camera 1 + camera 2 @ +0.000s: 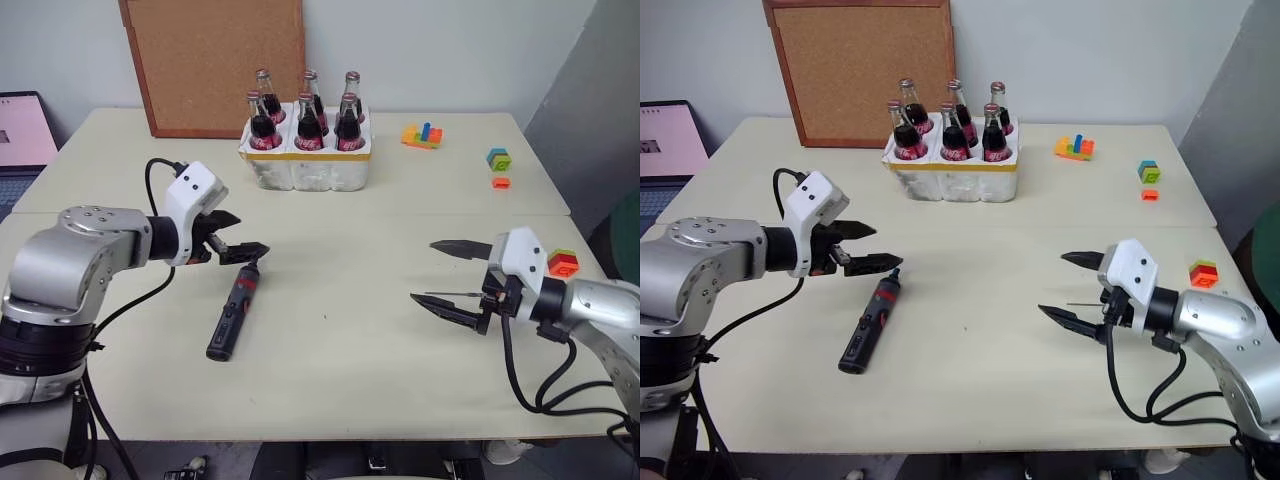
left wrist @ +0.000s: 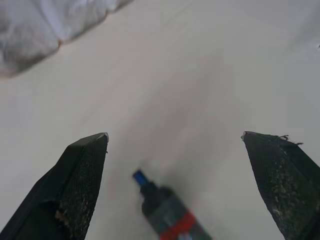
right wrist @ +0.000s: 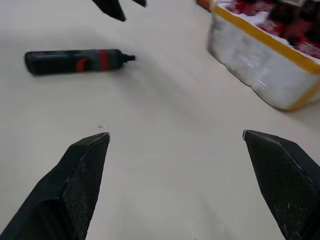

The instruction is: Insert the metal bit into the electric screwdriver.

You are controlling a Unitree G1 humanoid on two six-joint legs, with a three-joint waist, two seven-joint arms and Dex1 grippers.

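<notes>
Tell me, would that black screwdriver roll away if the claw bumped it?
Probably a little: the electric screwdriver looks round and slim, lying flat on the smooth table. It seems stiff, so it shouldn't bend. Its narrow tip might make it curve rather than roll straight.

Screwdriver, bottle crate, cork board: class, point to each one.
screwdriver (image 1: 233, 317), left eye view, middle of its body
bottle crate (image 1: 305, 168), left eye view, front wall
cork board (image 1: 215, 60), left eye view, cork face

I see the electric screwdriver (image 1: 234, 315), black with a red band, lying flat on the table, narrow tip toward the far side. The metal bit (image 1: 1081, 304), a thin dark rod, sits level, well apart.
</notes>
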